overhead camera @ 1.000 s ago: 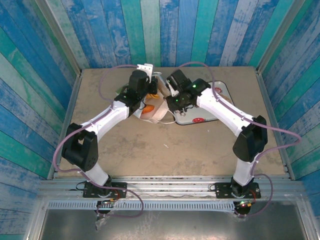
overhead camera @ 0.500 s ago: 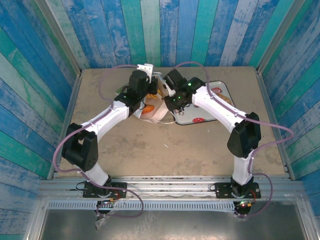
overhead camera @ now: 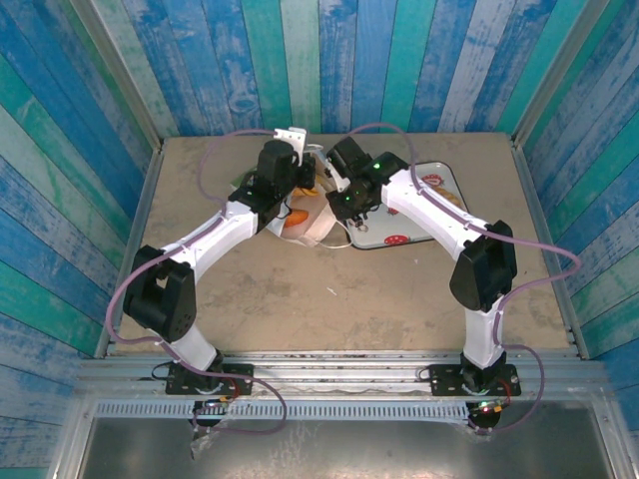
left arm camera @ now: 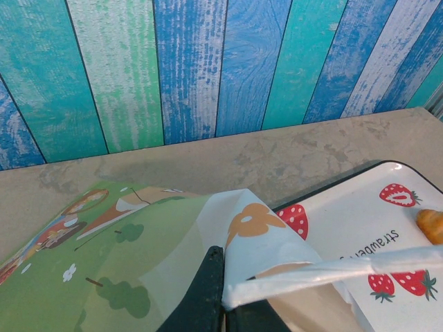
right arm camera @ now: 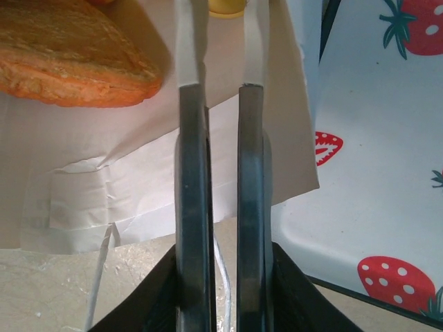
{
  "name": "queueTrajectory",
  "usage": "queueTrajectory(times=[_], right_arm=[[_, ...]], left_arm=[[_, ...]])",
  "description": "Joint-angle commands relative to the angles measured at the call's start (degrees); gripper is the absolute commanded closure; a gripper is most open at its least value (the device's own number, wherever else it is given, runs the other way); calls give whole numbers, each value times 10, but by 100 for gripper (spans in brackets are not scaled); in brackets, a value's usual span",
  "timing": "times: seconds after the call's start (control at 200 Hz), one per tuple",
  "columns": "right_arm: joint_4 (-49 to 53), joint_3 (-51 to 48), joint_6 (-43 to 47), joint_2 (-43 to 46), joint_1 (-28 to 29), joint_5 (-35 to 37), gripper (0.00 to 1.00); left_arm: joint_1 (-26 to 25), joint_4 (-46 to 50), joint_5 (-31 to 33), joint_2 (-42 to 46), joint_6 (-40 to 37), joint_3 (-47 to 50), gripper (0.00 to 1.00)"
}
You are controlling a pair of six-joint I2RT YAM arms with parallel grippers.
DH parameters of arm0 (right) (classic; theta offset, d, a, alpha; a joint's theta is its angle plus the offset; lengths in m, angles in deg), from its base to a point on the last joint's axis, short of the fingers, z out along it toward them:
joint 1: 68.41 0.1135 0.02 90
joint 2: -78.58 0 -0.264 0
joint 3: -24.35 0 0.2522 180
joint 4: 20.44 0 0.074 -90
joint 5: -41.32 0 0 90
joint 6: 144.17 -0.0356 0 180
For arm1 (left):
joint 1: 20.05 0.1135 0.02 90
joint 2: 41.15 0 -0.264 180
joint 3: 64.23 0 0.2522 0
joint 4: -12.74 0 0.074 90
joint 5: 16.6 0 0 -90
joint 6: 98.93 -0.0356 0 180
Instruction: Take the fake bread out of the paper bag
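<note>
Left gripper (left arm camera: 220, 304) is clamped on the rim of the paper bag (left arm camera: 124, 277), holding the mouth up. The bag lies on its side on the table (overhead camera: 329, 299), toward 12 o'clock from table centre, with the strawberry tray (right arm camera: 387, 173) just beside it at 3 o'clock.

Right gripper (right arm camera: 223, 69) has its fingers inside the bag mouth, jaws a narrow gap apart, a yellow piece between them. The fake bread (right arm camera: 69, 62) rests on the bag's lower wall at 8 to 9 o'clock of the fingertips, not touching them. One golden piece (left arm camera: 432, 225) sits on the tray.

My read of the step is getting a grip on that loaf. Notes:
- The gap looks too narrow for it, so widen the jaws before advancing.
- Swing the tips toward 8 to 9 o'clock until the bread is centred between the fingers.
- Take it across the short side. The glossy shell likely slips, so close square, not on a corner.
- Hold the lower finger off the paper, or it pinches the bag wall too.
- The loop handle (left arm camera: 332, 268) crosses the mouth and is a snag risk on pull-out.
- Left should hold its clamp until the bread clears the rim.
</note>
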Motion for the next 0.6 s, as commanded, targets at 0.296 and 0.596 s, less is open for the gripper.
queueTrajectory(times=[0.296,0.596], right_arm=[[-23,-57,-22,100,-3,-32,75],[-26,-111,-49,162,-10,-90,76]], left_arm=[[-1,-22,15,-29,23,-29,100],[-1,-19,23,-32,34,-30,100]])
